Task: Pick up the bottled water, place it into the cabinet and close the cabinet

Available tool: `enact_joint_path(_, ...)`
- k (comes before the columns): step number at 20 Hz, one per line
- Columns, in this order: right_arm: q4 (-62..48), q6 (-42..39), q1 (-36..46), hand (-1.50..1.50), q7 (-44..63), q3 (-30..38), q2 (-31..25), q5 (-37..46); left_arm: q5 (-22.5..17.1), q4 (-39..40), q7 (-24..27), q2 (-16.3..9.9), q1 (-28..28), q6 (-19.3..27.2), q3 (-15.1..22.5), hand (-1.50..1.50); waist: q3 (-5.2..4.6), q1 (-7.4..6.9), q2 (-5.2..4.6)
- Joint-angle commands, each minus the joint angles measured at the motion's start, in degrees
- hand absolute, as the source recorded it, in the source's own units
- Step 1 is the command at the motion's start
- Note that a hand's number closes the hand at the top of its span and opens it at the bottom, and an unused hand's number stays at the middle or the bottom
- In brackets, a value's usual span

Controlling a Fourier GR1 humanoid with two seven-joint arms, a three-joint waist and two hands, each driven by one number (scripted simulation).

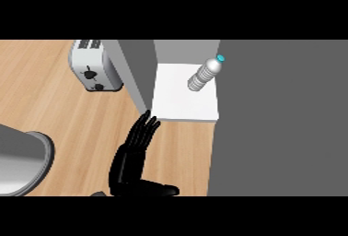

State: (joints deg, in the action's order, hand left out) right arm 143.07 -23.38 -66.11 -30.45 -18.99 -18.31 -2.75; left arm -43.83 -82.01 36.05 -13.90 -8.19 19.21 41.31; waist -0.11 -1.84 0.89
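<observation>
The bottled water (206,73), clear with a blue cap, is inside the cabinet on its white shelf (180,103), near the shelf's right side. The cabinet's grey side wall stands at the shelf's left, its front edge showing. My left hand (133,154) lies open over the counter below the side wall. Its straight fingers (145,123) point up at the wall's near edge and reach it or almost reach it, and the thumb sticks out to the right. It holds nothing. My right hand does not show.
A silver toaster (95,69) stands on the wooden counter (61,115) just left of the cabinet's left side wall. A grey rounded vessel (24,161) fills the lower left corner. The cabinet's open grey door (285,120) covers the right side.
</observation>
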Motion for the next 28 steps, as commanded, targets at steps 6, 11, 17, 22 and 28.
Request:
enact_joint_path(6, 9.61, -7.83, 6.61, 1.50, 3.21, -0.68, -12.29, 12.69, -0.91, -12.47, 4.12, -13.78, 12.66, -6.20, -2.28, -1.50, -0.24, -1.45, 0.47)
enact_joint_path(11, 12.07, -7.17, 10.32, 1.50, 6.66, -4.68, -13.37, 13.30, -2.07, -15.99, 9.47, -21.75, 21.13, -12.41, -5.15, -1.50, -0.38, -1.49, 0.48)
enact_joint_path(17, 12.08, -3.72, 15.47, 1.50, 15.92, -15.14, -10.48, 12.49, -4.45, -17.12, 14.12, -28.96, 27.48, -19.59, -10.08, -1.50, -0.46, -1.70, -0.51)
enact_joint_path(22, 8.22, -2.94, 22.78, 1.50, 25.03, -20.41, -9.29, 9.45, -7.52, -18.51, 14.56, -34.53, 30.08, -25.77, -13.53, -1.50, -0.36, -2.83, -1.52)
enact_joint_path(28, 5.33, -4.67, 35.52, 1.50, 26.85, -18.87, -10.51, 8.73, -7.50, -16.82, 15.93, -36.60, 30.86, -29.95, -14.50, -1.50, -0.68, -5.99, -2.05)
